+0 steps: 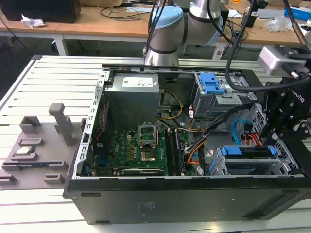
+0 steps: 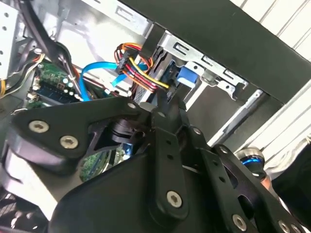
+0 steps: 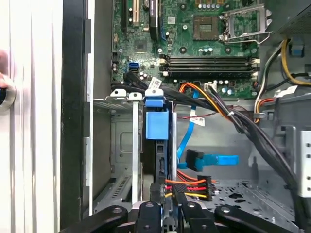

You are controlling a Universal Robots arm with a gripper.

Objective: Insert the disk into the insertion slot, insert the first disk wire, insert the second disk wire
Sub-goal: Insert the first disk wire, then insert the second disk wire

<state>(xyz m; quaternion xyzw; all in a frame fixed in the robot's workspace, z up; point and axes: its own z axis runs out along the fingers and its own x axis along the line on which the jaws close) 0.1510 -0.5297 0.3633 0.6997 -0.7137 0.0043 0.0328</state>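
The disk (image 1: 248, 151) sits inside the insertion slot (image 1: 284, 167) at the exterior view's right, with its blue carrier showing along the top. In the first wrist view the gripper (image 3: 167, 206) is at the disk's edge, its jaws narrow and pinched on the dark plug of the first disk wire (image 3: 192, 187), 1 bundle of orange, red and yellow strands. The second disk wire (image 3: 186, 138) lies loose just beside that bundle, its blue plug end apart from the disk
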